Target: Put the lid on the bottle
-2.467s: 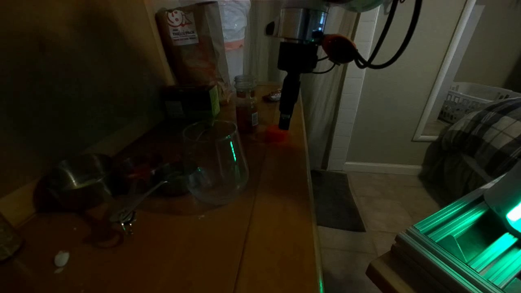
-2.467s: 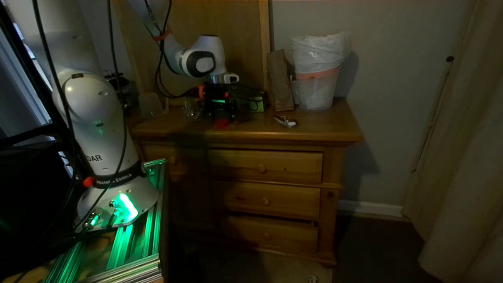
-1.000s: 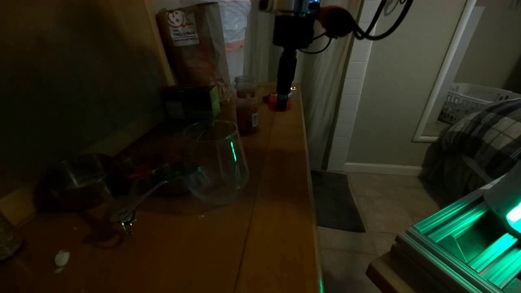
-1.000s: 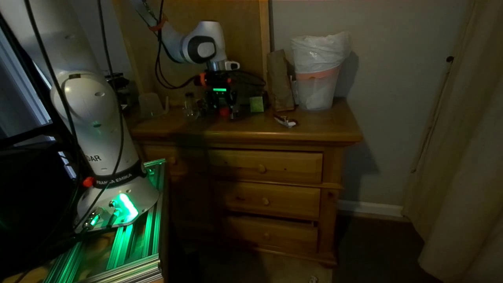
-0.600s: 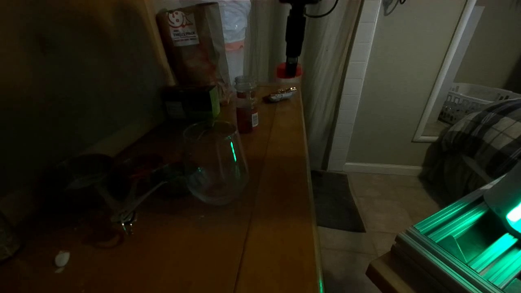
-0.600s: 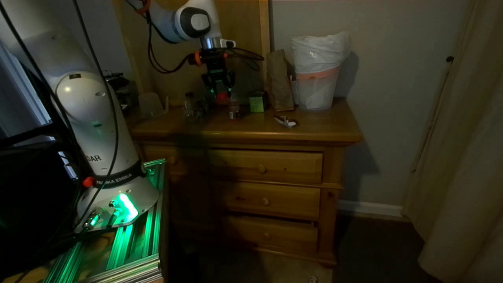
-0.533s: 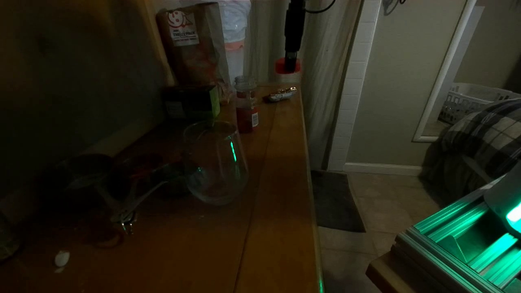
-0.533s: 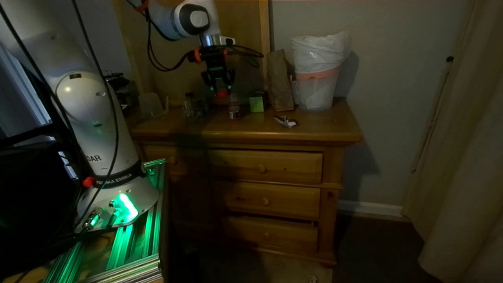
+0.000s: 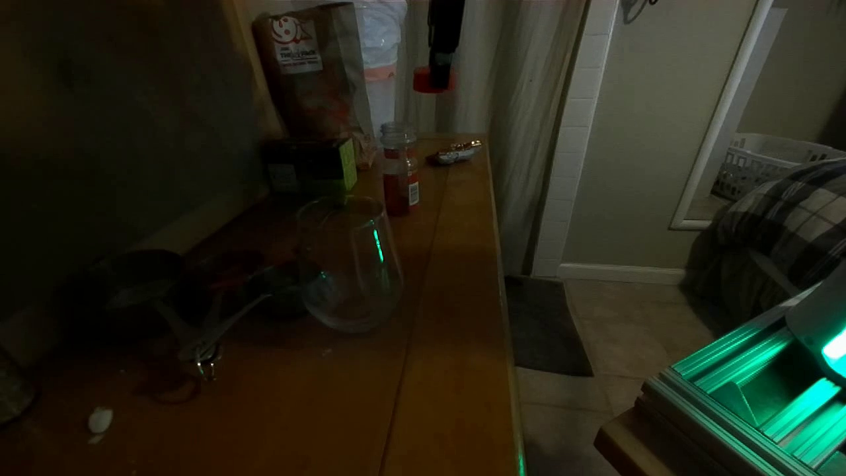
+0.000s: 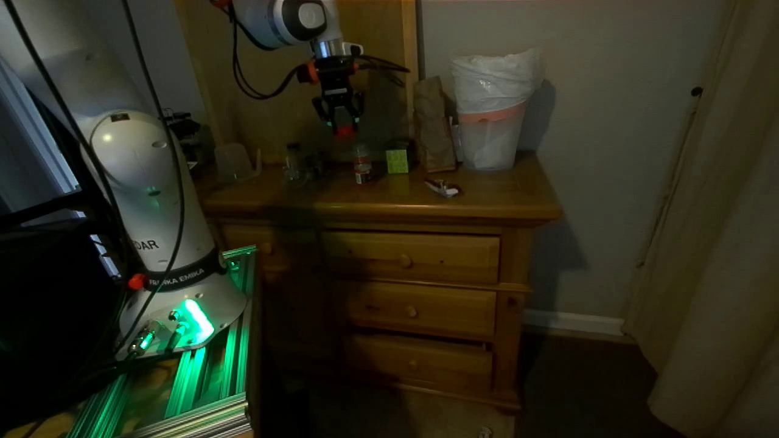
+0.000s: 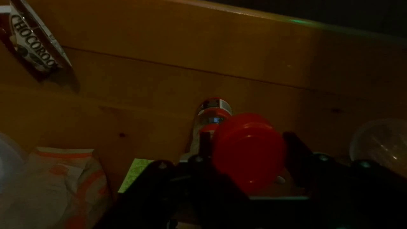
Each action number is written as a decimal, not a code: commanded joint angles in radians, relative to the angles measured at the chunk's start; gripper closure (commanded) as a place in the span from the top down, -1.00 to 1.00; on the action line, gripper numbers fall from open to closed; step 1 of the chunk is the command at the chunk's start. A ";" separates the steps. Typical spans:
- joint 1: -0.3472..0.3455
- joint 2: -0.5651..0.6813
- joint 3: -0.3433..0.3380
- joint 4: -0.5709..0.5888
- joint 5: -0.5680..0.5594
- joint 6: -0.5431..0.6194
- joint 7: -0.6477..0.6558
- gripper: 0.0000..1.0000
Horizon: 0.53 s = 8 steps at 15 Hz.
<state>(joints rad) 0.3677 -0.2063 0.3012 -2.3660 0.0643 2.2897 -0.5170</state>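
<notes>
The lid, a round red cap point(image 11: 249, 159), sits between the two fingers of my gripper point(image 11: 247, 141), which is shut on its sides. Both exterior views show this lid point(image 9: 422, 80) held up in the air, clear of the dresser top. Below it stands the bottle point(image 9: 400, 173), upright, with a clear neck, open mouth and red label. In an exterior view the lid point(image 10: 345, 131) is above and slightly left of the bottle point(image 10: 363, 167). The wrist view has the lid covering part of the bottle point(image 11: 213, 111), whose mouth is hidden behind a finger.
A large clear glass point(image 9: 350, 271) stands near the bottle. Behind are a dark green box point(image 9: 310, 165), a paper bag point(image 10: 433, 125) and a lined bin point(image 10: 493, 134). A snack wrapper point(image 11: 35, 44) lies on the wooden dresser top point(image 10: 499, 188); measuring cups point(image 9: 218, 284) sit by the wall.
My gripper has lifted the lid off the dresser top. Over the last half second it has risen further and shifted towards the bottle's side; the bottle has stayed in place.
</notes>
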 commanded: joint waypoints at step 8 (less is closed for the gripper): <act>-0.009 0.211 0.006 0.161 0.009 0.007 -0.147 -0.35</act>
<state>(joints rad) 0.3670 -0.0374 0.2988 -2.2567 0.0667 2.2994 -0.6292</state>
